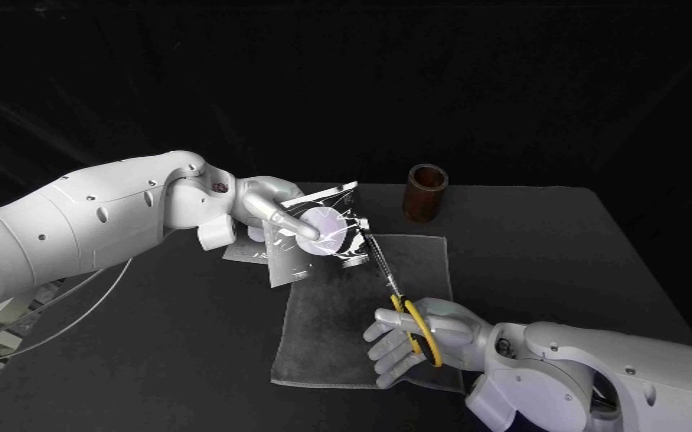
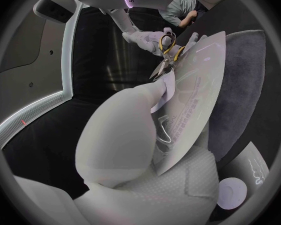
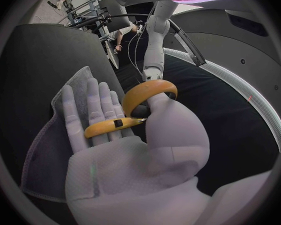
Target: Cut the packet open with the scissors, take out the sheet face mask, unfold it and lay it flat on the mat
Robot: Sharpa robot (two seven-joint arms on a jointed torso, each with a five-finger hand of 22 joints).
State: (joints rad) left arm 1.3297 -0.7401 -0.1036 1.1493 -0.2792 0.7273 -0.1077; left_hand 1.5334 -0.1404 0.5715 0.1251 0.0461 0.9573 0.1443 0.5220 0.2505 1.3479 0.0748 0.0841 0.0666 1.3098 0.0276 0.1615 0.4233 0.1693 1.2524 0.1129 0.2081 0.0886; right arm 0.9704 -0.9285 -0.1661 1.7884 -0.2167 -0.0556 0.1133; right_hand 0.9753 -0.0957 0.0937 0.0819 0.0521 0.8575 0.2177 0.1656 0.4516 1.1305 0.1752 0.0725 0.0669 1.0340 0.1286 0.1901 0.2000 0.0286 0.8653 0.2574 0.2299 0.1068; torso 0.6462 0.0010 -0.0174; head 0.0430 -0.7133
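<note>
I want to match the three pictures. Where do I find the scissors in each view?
Head view: the scissors are right of centre, with the yellow handles in the right hand and the blades at the packet.
Left wrist view: the scissors are beyond the packet's far edge.
Right wrist view: the yellow handles are on the hand's fingers.
Shared landmark: the grey mat.

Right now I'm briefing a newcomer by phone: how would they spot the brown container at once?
Start at the black table, then the grey mat at its middle. Beyond the mat's far edge, near its right corner, stands the brown container, the only upright, dark cylinder; nothing touches it.
</note>
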